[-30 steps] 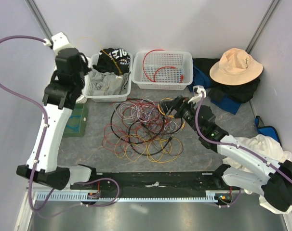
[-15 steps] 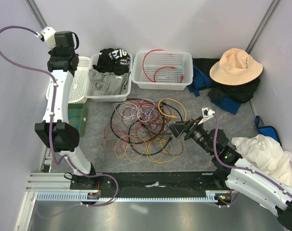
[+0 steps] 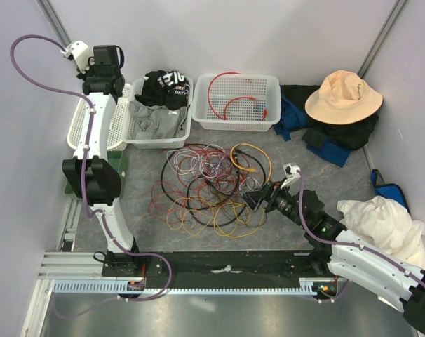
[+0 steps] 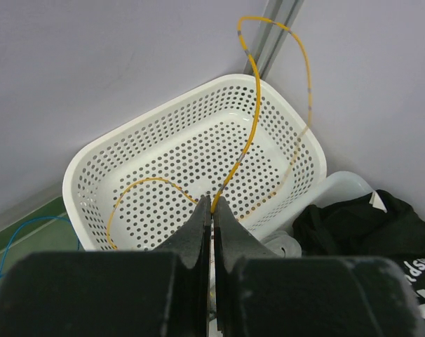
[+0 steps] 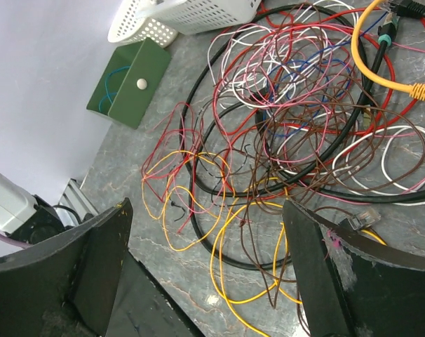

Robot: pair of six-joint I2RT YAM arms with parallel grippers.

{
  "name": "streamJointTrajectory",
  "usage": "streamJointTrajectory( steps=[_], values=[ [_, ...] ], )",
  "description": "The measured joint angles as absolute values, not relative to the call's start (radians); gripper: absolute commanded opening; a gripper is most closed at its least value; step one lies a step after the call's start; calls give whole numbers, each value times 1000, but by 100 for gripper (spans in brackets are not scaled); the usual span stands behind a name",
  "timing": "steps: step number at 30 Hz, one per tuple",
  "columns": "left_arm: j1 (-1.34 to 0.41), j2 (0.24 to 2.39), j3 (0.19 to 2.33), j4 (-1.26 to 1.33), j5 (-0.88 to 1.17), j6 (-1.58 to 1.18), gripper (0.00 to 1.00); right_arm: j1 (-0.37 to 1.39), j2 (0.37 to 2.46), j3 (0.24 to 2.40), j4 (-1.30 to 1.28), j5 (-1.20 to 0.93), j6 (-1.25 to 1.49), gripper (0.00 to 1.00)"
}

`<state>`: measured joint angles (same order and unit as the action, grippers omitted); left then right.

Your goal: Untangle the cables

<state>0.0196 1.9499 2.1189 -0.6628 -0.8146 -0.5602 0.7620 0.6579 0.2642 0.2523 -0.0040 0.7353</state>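
Three white baskets stand in a row along the back wall. The left arm stands tall at the far left, stretched almost straight up, its wrist bent over the leftmost basket [image 3: 83, 130]. The left gripper [image 4: 212, 208] points nearly level, tilted slightly down, above this basket, and its jaws are pressed together on one thin yellow wire [image 4: 251, 133]. The wire rises steeply from the fingertips toward the back corner, loops over, and drops to the basket's right rim. A second stretch arcs left and down inside the basket.

One green box [image 3: 111, 175] lies below that basket. The middle basket [image 3: 135, 137] holds dark and grey clothes. The right basket [image 3: 268, 91] holds a red cable [image 3: 223, 95].

On the table's centre lies one heap of cables [image 3: 209, 189], too tangled to count: red, yellow, white, brown and black loops, plus a thick orange cable [image 5: 381, 63] with a plug.

The right arm reaches low from the near right corner, angled left. The right gripper [image 3: 253, 199] sits at the heap's right edge, its jaws spread wide and holding nothing.

One tan hat [image 3: 342, 96] rests at the far right.
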Motion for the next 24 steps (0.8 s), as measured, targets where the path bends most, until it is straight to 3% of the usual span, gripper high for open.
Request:
streamJointTrajectory(
  steps=[8, 9, 10, 12, 13, 24],
  values=[
    [11, 1963, 2083, -648, -906, -569, 2, 762, 679, 265, 271, -7, 725, 96],
    [11, 1963, 2079, -648, -914, -569, 6, 762, 689, 265, 280, -12, 725, 96],
    [11, 1963, 2077, -649, -917, -569, 49, 762, 694, 265, 281, -13, 725, 96],
    [11, 1963, 2077, -648, -918, -568, 91, 762, 707, 265, 283, -23, 725, 96],
    [11, 1963, 2077, -646, -916, -568, 99, 762, 712, 265, 282, -28, 725, 96],
    [11, 1906, 1983, -638, -889, -580, 100, 762, 687, 265, 281, -41, 725, 96]
  ],
)
